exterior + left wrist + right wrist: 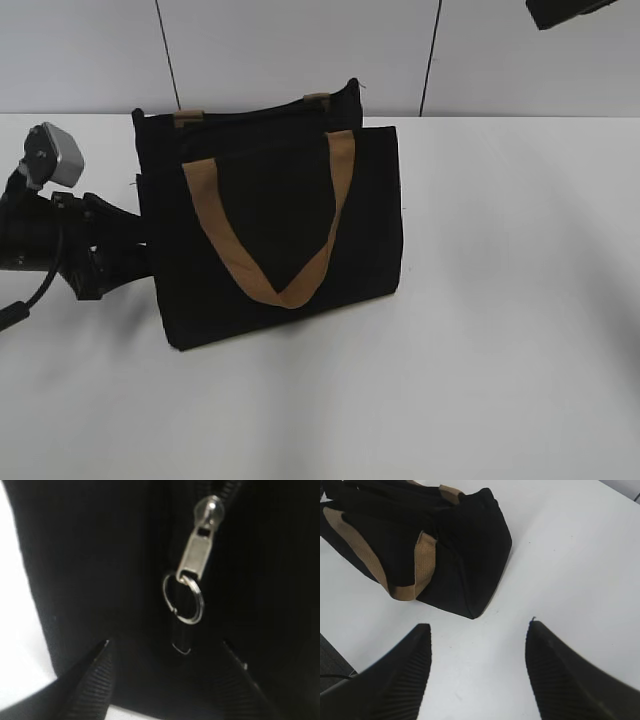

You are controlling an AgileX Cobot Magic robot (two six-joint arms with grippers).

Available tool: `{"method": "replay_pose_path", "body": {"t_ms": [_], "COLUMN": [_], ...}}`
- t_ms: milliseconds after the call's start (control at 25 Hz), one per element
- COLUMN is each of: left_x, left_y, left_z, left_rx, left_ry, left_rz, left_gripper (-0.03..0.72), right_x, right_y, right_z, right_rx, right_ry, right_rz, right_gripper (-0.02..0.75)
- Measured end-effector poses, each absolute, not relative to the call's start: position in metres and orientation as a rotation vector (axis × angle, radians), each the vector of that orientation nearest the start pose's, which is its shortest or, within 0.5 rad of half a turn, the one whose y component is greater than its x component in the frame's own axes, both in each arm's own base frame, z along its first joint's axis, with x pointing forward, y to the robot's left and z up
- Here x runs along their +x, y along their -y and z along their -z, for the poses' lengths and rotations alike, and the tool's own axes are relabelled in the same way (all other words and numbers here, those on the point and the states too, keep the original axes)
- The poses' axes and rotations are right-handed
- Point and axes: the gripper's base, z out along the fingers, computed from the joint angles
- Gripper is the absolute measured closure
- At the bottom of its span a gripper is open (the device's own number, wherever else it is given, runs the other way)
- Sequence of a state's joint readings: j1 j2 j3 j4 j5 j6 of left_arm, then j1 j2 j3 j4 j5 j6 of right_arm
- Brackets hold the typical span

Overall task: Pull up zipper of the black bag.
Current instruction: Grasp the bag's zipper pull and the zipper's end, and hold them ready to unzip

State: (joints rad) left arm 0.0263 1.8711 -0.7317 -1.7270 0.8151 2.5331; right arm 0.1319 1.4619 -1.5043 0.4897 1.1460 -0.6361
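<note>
The black bag (270, 230) stands upright on the white table, with tan strap handles (270, 280) hanging on its front. It also shows in the right wrist view (465, 545). My left gripper (140, 255) is at the bag's left side. In the left wrist view the zipper's silver pull (197, 555) with its ring (183, 598) hangs just beyond my open left gripper (167, 647), and the jaws do not touch it. My right gripper (479, 630) is open and empty, above the table to the right of the bag; only its edge shows in the exterior view (575, 10).
The white table (500, 300) runs wide around the bag. A grey panelled wall (300, 50) stands behind. The left arm with its grey camera (55, 155) lies low at the table's left edge.
</note>
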Motion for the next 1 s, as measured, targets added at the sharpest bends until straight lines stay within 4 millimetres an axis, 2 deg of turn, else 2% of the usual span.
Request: {"method": "replay_pose_path", "body": {"t_ms": [200,400,720,1000], "left_x": [0.304,0.302,0.303,0.303], "left_y": [0.063,0.076,0.078,0.079], "left_z": [-0.115,-0.107,-0.102,-0.104], "left_rx": [1.067,1.155,1.169,1.163], "left_ry": [-1.925,-1.884,-1.883,-1.863], "left_rz": [0.626,0.636,0.644,0.669], "left_gripper": [0.220,0.221,0.223,0.302], "right_x": [0.293,0.293,0.293,0.293], "right_y": [-0.077,-0.076,-0.076,-0.076], "right_z": [-0.394,-0.394,-0.394,-0.394], "right_rx": [-0.834,-0.832,-0.832,-0.832], "right_ry": [-2.319,-2.319,-2.320,-2.320], "right_rz": [-0.414,-0.408,-0.409,-0.409], "right_gripper": [0.288,0.288,0.288,0.288]}}
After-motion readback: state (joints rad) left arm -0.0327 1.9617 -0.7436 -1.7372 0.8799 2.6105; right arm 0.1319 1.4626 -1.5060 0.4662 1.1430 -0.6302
